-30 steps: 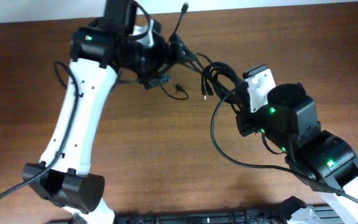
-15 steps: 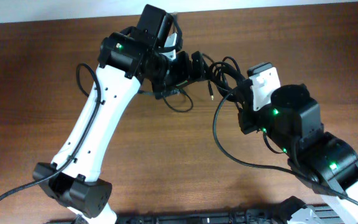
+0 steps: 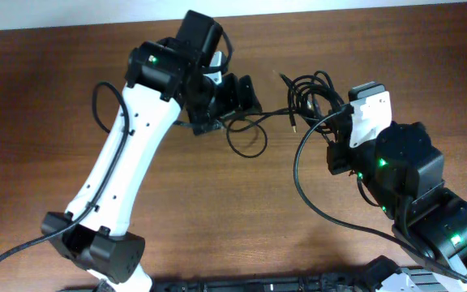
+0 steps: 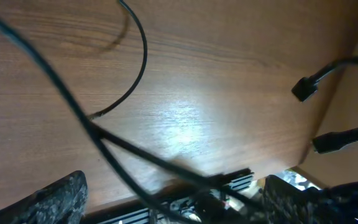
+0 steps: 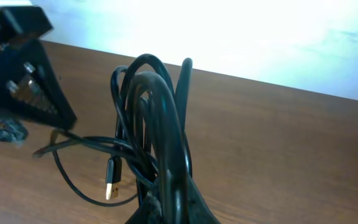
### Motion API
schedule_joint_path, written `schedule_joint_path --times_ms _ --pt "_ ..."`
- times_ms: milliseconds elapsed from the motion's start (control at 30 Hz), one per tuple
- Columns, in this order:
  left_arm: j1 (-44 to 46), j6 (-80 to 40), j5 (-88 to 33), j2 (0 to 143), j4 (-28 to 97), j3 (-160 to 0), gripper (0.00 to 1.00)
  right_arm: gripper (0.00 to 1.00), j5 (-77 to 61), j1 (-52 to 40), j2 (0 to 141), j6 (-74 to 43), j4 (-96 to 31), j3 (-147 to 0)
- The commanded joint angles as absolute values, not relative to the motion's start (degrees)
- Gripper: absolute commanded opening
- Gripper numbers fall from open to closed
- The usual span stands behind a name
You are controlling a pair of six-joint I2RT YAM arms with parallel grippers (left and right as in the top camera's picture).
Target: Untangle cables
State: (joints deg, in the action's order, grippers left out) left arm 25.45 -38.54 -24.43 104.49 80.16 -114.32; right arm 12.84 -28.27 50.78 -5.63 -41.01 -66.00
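While our right end effector (image 3: 333,120) pinches the cables (image 3: 310,91), our left end effector (image 3: 237,96) stands spread.
We see the looped bundle rising straight from the right end effector, over the bench (image 3: 217,203); thin strands trail away from it and pass between the left fingers (image 4: 55,199).

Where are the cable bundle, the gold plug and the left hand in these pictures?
cable bundle (image 5: 160,124), right wrist view, on the thick upright coil.
gold plug (image 5: 111,186), right wrist view, on its metal tip.
left hand (image 3: 241,95), overhead view, midway between its open fingertips.
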Motion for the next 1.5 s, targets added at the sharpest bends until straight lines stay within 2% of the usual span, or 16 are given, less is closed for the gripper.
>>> schedule_joint_path --times_ms 0,200,367,667,867,1133,1467 --pt "21.0 -37.6 -31.5 103.4 78.7 -116.4 0.93 0.04 15.0 -28.1 50.1 -6.0 -41.3 -66.3" --pt "19.5 -38.5 -42.1 103.4 72.5 -116.4 0.96 0.04 6.3 -28.1 50.1 -0.9 -41.4 -66.3" --pt "22.6 -40.7 -42.0 103.4 68.1 -116.4 0.98 0.04 4.7 -28.1 50.1 -0.9 -41.3 -66.3" --pt "27.8 -43.0 -31.0 103.4 68.2 -116.4 0.98 0.04 4.7 -28.1 50.1 -0.9 -40.8 -66.3" --pt "31.1 -43.0 -22.2 103.4 74.4 -116.4 0.96 0.04 10.0 -28.1 50.1 -0.9 -38.5 -66.3" --pt "34.5 -43.0 -21.6 103.4 78.5 -116.4 0.90 0.04 12.1 -28.1 50.1 -0.9 -33.8 -66.3" --pt "37.4 -41.3 -20.5 103.4 80.8 -116.4 0.89 0.04 16.6 -28.1 50.1 -0.9 -32.7 -66.3"
